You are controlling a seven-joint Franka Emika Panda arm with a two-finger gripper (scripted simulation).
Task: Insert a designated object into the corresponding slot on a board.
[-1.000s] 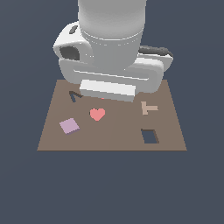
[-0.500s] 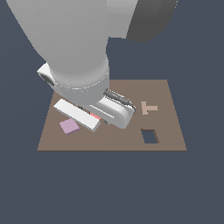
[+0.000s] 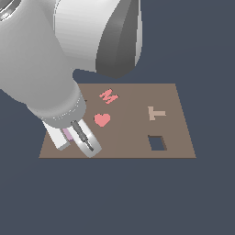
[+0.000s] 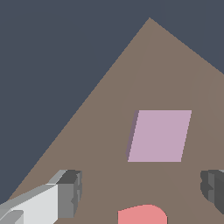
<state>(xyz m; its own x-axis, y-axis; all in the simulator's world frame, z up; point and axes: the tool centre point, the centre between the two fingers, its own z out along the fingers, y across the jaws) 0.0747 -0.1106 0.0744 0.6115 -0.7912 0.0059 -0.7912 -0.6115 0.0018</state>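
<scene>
Pincer (image 4: 140,192) over the lilac tile (image 4: 159,136)
Fingers spread apart, gripping nothing; tile flat on the board (image 3: 133,137), slot (image 3: 157,142) lower right.

The tile (image 4: 159,135) is a small, flat, pale lilac square lying face up on the board (image 3: 128,137), near one of its corners; in the exterior view only a sliver of it (image 3: 68,134) shows, at the exterior view's left. The board is a large flat brown rectangle. The slot (image 3: 157,142) is a dark four-sided cut-out, empty, toward the exterior view's right, well apart from the tile.
</scene>
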